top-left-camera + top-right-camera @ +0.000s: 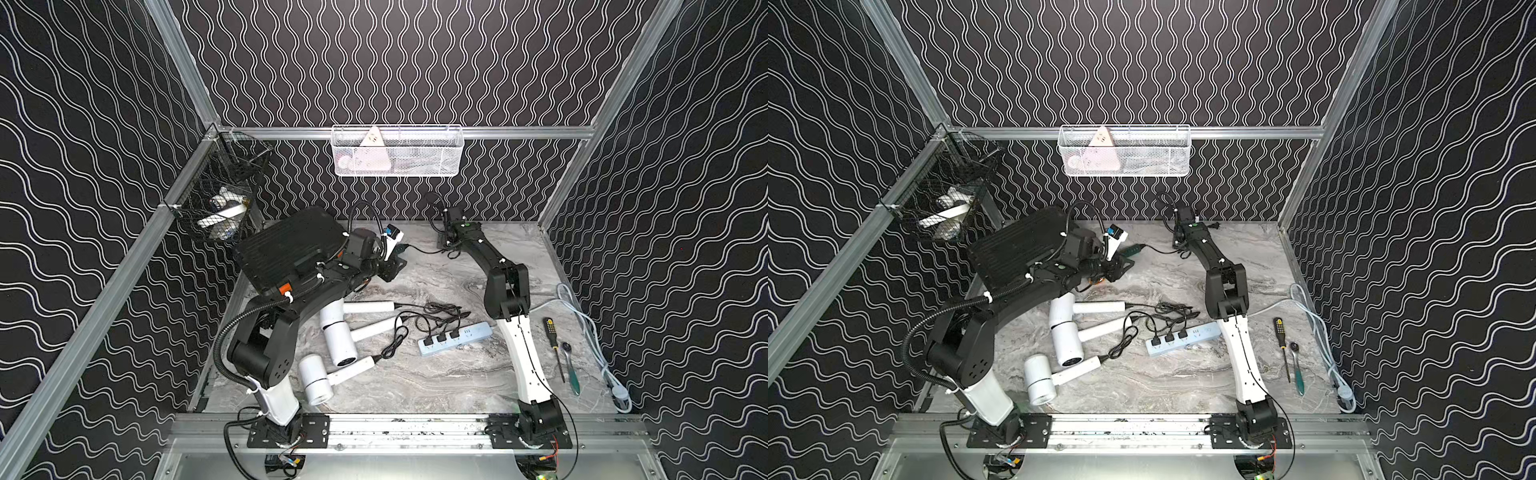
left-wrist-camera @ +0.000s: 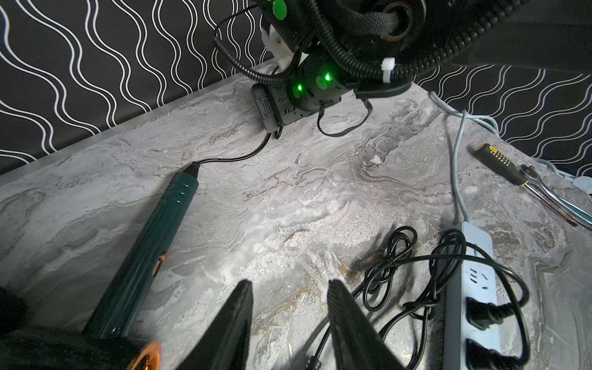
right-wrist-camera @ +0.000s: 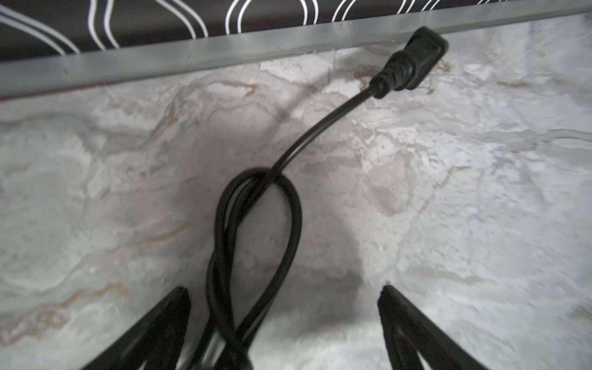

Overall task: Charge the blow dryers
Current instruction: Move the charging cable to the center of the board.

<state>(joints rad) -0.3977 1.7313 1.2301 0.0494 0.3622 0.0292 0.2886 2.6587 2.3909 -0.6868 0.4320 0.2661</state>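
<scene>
Just short of the rear edge of the table [image 1: 436,382], the right gripper [image 3: 284,288] hangs low with its jaws spread wide, gripping nothing. A loop of thin black cord [image 3: 290,217] lies on the marble between them, and the cord's plug [image 3: 413,61] rests loose at the rear edge. That cord runs back to the dark green blow dryer [image 2: 150,246], which lies flat near the rear edge toward the left corner, just beside the black case [image 1: 286,249]. The left gripper [image 2: 288,283] hovers beside the dryer's handle, jaws released, with bare table between them. Three white blow dryers [image 1: 341,345] lie together toward the front left corner, handles pointing to the middle. Their cords end in three black plugs [image 1: 441,337] seated in the pale blue power strip [image 1: 457,338] in mid-table, beside the right arm. A screwdriver [image 1: 552,336] lies near the right edge.
</scene>
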